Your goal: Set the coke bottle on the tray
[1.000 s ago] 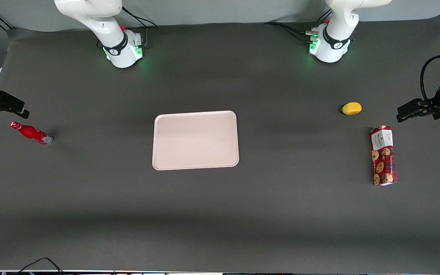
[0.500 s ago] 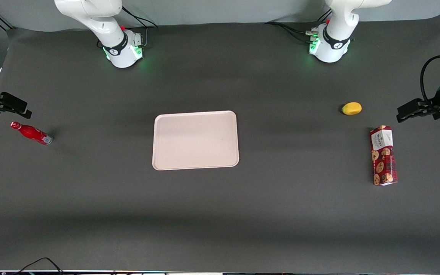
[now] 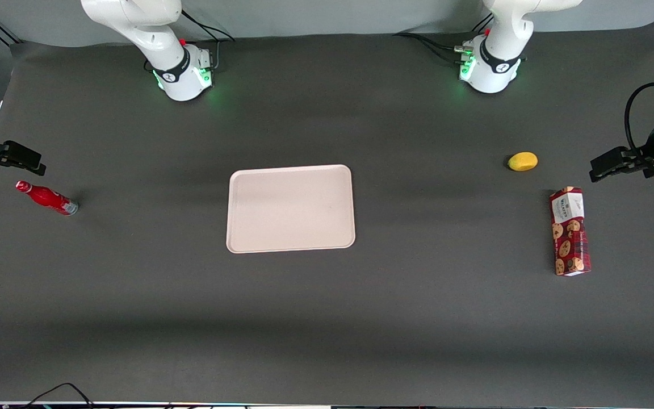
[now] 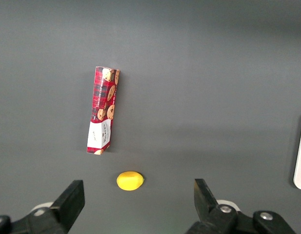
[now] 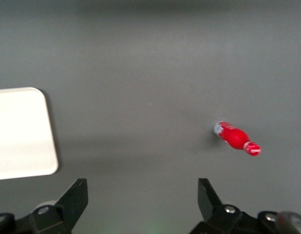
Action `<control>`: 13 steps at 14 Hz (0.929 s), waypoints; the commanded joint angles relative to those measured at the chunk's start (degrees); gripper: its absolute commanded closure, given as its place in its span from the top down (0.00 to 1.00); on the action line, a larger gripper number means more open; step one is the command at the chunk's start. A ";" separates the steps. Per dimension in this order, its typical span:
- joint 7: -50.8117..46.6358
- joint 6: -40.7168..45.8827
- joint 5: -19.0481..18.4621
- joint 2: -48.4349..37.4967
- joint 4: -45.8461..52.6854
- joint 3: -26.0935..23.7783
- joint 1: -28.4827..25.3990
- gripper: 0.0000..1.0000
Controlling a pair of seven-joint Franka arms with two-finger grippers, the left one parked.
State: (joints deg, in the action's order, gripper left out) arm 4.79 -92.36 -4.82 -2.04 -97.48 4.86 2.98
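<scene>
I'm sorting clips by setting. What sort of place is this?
Probably a robot manipulation lab bench: a dark mat-covered table with arm bases bolted on and a few scattered props, namely a coke bottle, tray, cookie box and lemon. The right arm's pincer hangs open high above the table.

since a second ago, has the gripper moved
Yes, slightly. The gripper, open, has drifted toward the working arm's table edge, judged against the coke bottle, which stays put.

A robotics lab: two white robot arm bases point(image 3: 182, 74) with green status lights are bolted to a dark grey counter point(image 3: 327, 318), cables trailing, against a plain grey backdrop.
</scene>
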 commanded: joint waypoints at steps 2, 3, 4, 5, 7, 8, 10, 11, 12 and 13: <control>12.32 -7.18 -1.50 -5.94 -10.41 6.99 0.19 1.00; 14.09 -11.13 -1.68 -8.66 -15.33 8.83 0.19 1.00; 16.55 -15.61 -1.85 -11.29 -20.25 10.24 0.19 1.00; 18.92 -19.40 -2.20 -13.23 -24.30 12.00 0.19 1.00; 24.45 -25.03 -2.21 -13.96 -28.98 16.91 -0.34 1.00; 29.62 -27.76 -2.21 -13.17 -30.22 19.55 -0.51 1.00; 34.57 -35.22 -2.12 -12.90 -35.04 24.04 -0.69 1.00; 36.33 -38.56 -2.12 -12.90 -37.33 25.97 -0.69 1.00; 39.57 -41.21 -2.12 -12.47 -38.39 27.29 -0.69 1.00; 42.38 -43.06 -1.42 -10.81 -38.58 28.61 -0.78 1.00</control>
State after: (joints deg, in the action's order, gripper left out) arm 42.57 -131.41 -5.89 -13.23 -133.99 31.03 3.41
